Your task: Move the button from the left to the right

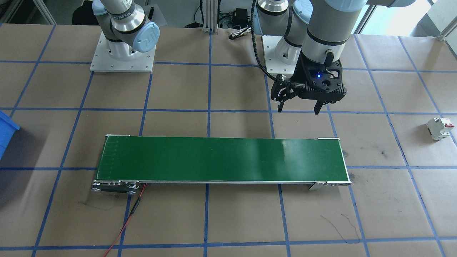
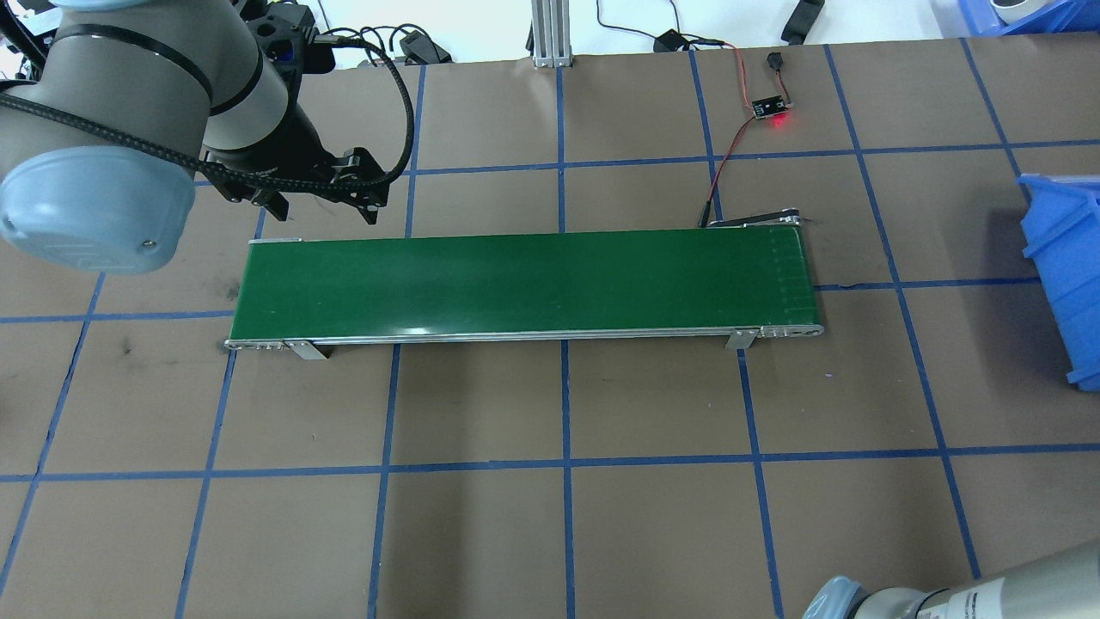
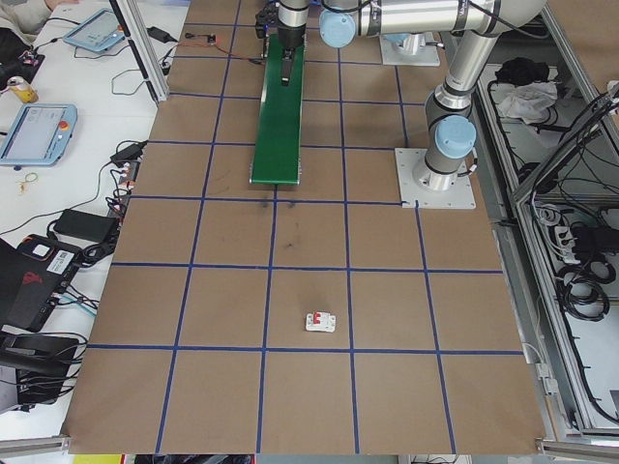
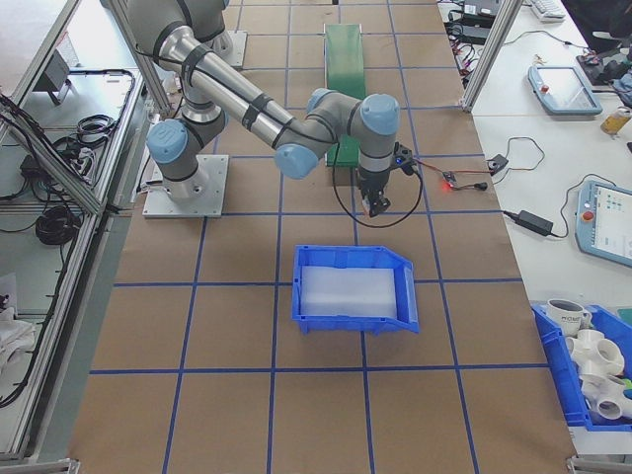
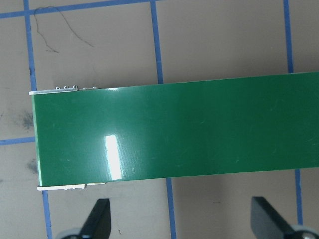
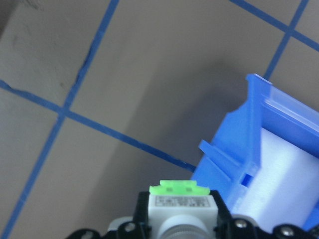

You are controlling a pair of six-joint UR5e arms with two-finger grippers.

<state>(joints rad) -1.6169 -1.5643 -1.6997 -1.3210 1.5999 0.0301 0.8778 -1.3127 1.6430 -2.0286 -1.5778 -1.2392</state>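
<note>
1. I am judging the carry nearly done: the right end effector (image 6: 174,234) is clamping the button (image 6: 180,203) just beside the blue bin (image 6: 279,149), release remaining.
2. The left end effector (image 1: 299,109) is hanging wide open, empty, beside the conveyor (image 1: 221,157).
3. The button is showing a light-green base and boxy white body (bin glossy plastic, belt shiny, bench papered).

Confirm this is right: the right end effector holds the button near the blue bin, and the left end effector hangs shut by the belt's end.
One thing is wrong: the left end effector is open, not shut; the left wrist view shows its fingers spread wide beside the green belt. The rest stands: the right wrist view shows the button in the right end effector beside the blue bin.
</note>
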